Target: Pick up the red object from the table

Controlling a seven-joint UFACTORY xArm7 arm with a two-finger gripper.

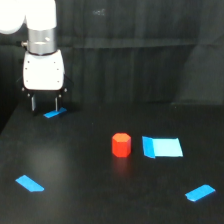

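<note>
Nearest my camera, two flat bright blue strips lie on the matte black table (pixel 90 195): one slanted strip (pixel 29 183) at about eight o'clock from the frame's centre, another slanted strip (pixel 200 192) at about four o'clock. I can read no writing, brand or label on anything; the patches are plain blue and the arm's housing is plain white.

Close to the centre stands the small stubby red-orange cylinder block (pixel 121 144), upright on the table, alone and untouched. At its three o'clock, just beside it but apart, lies a larger rectangular blue patch (pixel 162 147). Nothing stands between the block and the arm.

Up at ten o'clock I see the white arm with its silver wrist ring, and below it the gripper (pixel 45 103) with two thin dark fingers (pixel 33 103) pointing straight down, a clear gap between them, holding nothing. It sits well apart from the red block. A fourth small blue strip (pixel 54 113) lies right under the fingertips.

Behind the table hangs a black curtain (pixel 150 30) in dim light.
</note>
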